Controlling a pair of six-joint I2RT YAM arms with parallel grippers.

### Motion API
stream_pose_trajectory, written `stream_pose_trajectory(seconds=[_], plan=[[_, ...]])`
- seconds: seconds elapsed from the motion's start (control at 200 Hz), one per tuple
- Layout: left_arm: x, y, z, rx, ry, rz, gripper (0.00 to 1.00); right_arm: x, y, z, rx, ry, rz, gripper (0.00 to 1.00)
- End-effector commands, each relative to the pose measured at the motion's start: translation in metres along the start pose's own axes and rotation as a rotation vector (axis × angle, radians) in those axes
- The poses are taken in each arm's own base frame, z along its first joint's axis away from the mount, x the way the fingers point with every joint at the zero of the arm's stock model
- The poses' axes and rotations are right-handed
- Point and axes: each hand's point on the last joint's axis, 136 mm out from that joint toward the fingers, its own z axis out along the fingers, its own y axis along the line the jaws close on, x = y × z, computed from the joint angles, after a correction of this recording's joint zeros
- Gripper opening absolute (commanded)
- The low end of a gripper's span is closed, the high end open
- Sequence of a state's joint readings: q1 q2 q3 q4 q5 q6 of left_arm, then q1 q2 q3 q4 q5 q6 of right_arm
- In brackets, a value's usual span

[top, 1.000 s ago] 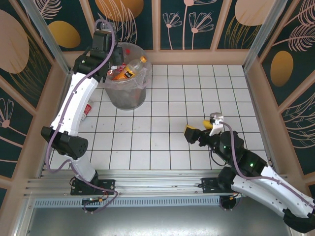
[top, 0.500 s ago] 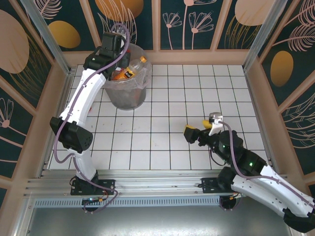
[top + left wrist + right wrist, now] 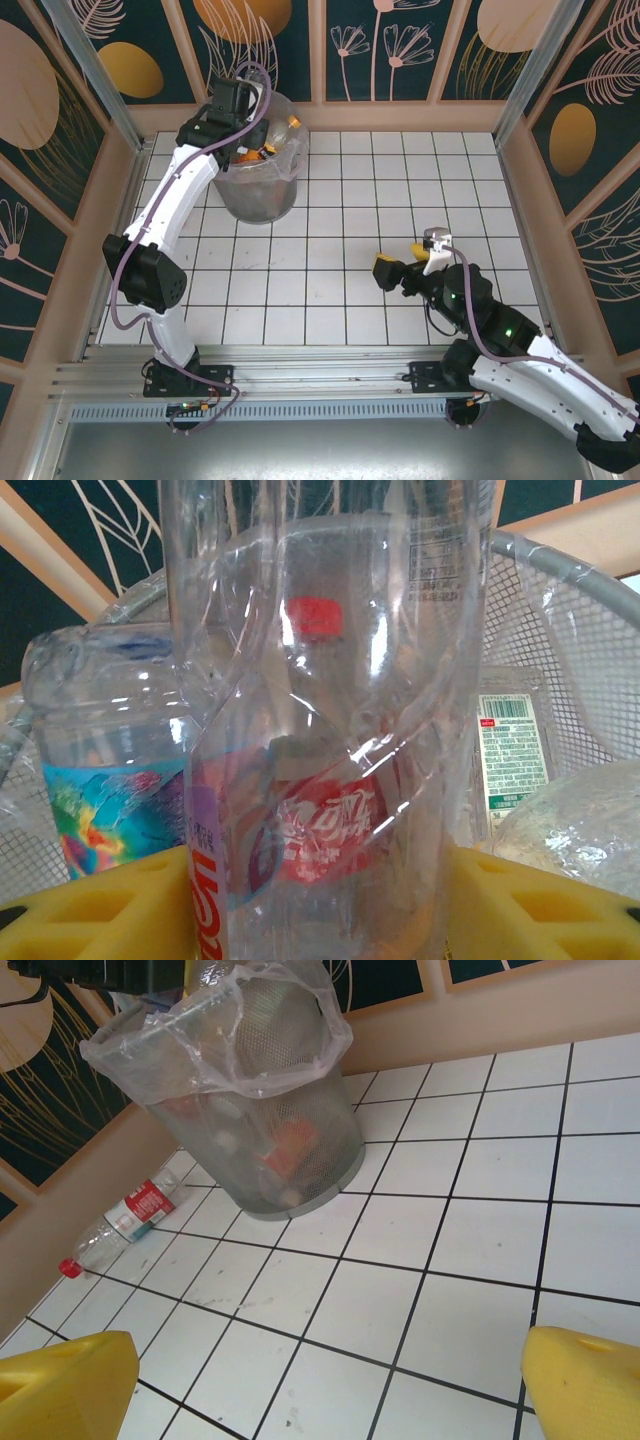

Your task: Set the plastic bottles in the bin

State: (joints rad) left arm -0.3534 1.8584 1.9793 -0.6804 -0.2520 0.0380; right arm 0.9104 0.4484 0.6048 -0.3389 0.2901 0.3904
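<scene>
Nearest the bases, the right gripper (image 3: 404, 262) hung well above the white tiled table (image 3: 330, 300). Its yellow fingers (image 3: 60, 1385) were spread as wide as they go, with nothing between them but bare tiles.

Further out, a red-labelled bottle (image 3: 118, 1223) with a red cap lay on its side on the tiles. It was close to the left wall and just beside the bin (image 3: 300, 1160), not touching it.

At the far left corner stood the bin itself, a round grey mesh basket lined with a clear bag (image 3: 250, 1050). In the top view several bottles showed inside it, orange ones among them (image 3: 268, 150).

The left arm reached over the bin's rim, with the left gripper (image 3: 320, 910) pointing down into it. In the left wrist view its yellow fingers (image 3: 100, 910) were partly closed on a clear bottle (image 3: 330, 710). That bottle stood upright between them and touched both sides.

Behind it, inside the mesh wall (image 3: 590, 660), sat a blue-labelled bottle (image 3: 95, 800) on the left. A red-capped bottle (image 3: 315, 615) showed through the clear plastic.
</scene>
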Motion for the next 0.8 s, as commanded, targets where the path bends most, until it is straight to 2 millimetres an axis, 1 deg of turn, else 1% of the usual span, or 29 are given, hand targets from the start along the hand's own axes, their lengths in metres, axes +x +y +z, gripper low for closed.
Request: stream_pose_trajectory(seconds=[0.0, 0.13, 0.225, 0.345, 0.44, 0.54, 0.661, 0.796], plan=[[0.024, 0.009, -0.003, -0.042, 0.082, 0.047, 0.63, -0.014, 0.005, -0.001, -0.014, -0.046, -0.003, 0.99], [0.027, 0.020, -0.011, -0.092, 0.097, 0.038, 0.63, -0.013, 0.006, 0.002, -0.019, -0.041, -0.007, 0.99], [0.024, 0.024, -0.021, -0.103, 0.087, 0.019, 0.63, -0.012, 0.008, 0.005, -0.022, -0.034, -0.018, 0.99], [0.030, 0.028, -0.023, -0.128, 0.112, 0.018, 0.62, -0.011, 0.011, 0.010, -0.029, -0.018, -0.029, 0.99], [0.031, 0.032, -0.022, -0.153, 0.110, 0.014, 0.62, -0.010, 0.012, 0.012, -0.031, -0.013, -0.034, 0.99], [0.021, 0.038, -0.023, -0.186, 0.086, 0.009, 0.62, -0.010, 0.011, 0.012, -0.031, -0.013, -0.035, 0.99], [0.003, 0.042, -0.026, -0.200, 0.043, 0.000, 0.61, -0.012, 0.010, 0.012, -0.026, -0.017, -0.035, 0.99], [-0.006, 0.041, -0.026, -0.193, 0.023, 0.011, 0.62, -0.010, 0.008, 0.013, -0.022, -0.018, -0.031, 0.99]])
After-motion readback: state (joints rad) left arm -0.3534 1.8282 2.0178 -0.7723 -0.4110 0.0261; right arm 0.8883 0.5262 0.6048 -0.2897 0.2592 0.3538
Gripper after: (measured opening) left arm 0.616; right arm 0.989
